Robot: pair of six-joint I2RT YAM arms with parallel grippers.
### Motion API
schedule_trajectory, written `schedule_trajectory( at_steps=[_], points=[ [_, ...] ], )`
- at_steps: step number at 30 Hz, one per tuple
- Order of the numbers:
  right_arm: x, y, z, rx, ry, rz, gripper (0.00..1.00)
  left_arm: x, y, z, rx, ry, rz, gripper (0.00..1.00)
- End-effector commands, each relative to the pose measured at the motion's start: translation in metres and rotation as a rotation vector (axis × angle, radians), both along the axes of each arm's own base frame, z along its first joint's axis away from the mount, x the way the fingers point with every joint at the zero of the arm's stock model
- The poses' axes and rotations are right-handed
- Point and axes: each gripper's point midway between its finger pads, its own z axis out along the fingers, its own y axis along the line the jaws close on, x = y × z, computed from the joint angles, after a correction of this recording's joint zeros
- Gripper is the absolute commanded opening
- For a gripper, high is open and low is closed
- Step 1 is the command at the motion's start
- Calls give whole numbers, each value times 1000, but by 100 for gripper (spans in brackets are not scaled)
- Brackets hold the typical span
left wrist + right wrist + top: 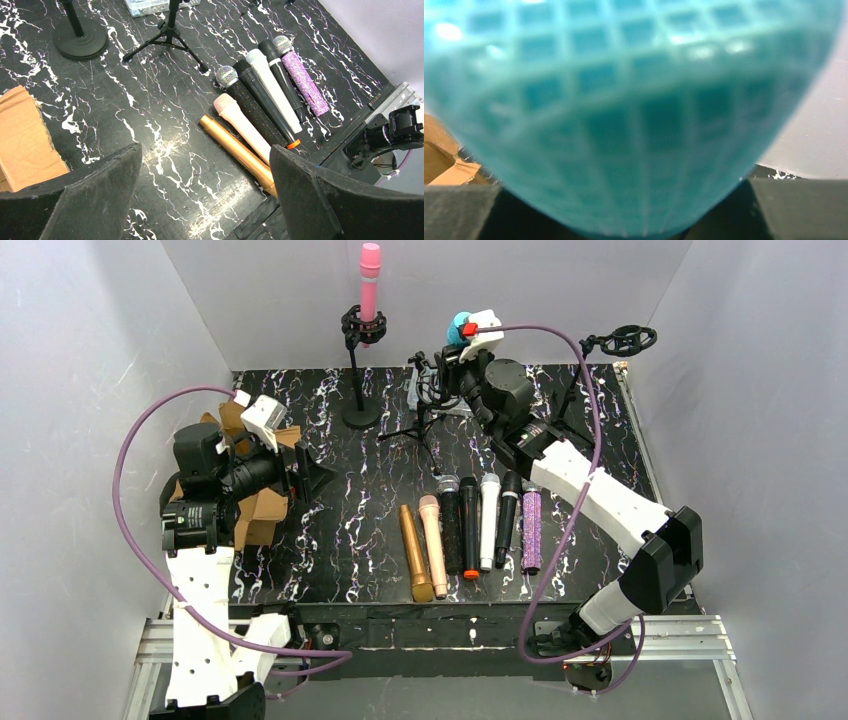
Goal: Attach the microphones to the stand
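Note:
A pink microphone (370,278) stands upright in the clip of the round-base stand (361,415) at the back. My right gripper (452,352) is shut on a teal-blue microphone (458,327) and holds it head up over the tripod stand (428,425). Its grille (634,115) fills the right wrist view and hides most of the fingers (459,210). Gold (415,552), peach (433,545), black (469,528), white (489,520) and purple glitter (531,530) microphones lie in a row on the table. My left gripper (305,470) is open and empty, hovering left of the row (205,195), with the gold microphone (237,152) near its right finger (340,200).
A cardboard box (255,510) sits at the left beside my left arm. A third stand with an empty clip (622,340) is at the back right. A clear plastic box (145,6) lies behind the tripod. White walls close in the table on three sides.

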Motion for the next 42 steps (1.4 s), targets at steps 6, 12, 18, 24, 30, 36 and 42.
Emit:
schedule_trajectory(
  at_steps=[6,12,18,24,30,36,42],
  points=[
    [-2,4,6,59,-65,37,1,-1,1,-7,4,13,0,98],
    [2,13,-10,20,-45,56,25,-1,0,-9,-1,20,-6,98],
    [0,13,-15,-12,-36,67,53,0,-1,-12,-3,30,-8,98],
    [0,16,-18,-77,7,86,94,0,-1,-13,-3,32,-8,98],
    [-13,4,-10,-77,26,85,98,0,0,-14,4,29,-4,98],
    [-46,-7,-6,-41,28,158,98,2,1,-15,5,37,0,98],
    [-67,-37,-21,-7,87,99,98,5,2,-20,2,56,2,98]
  ],
)
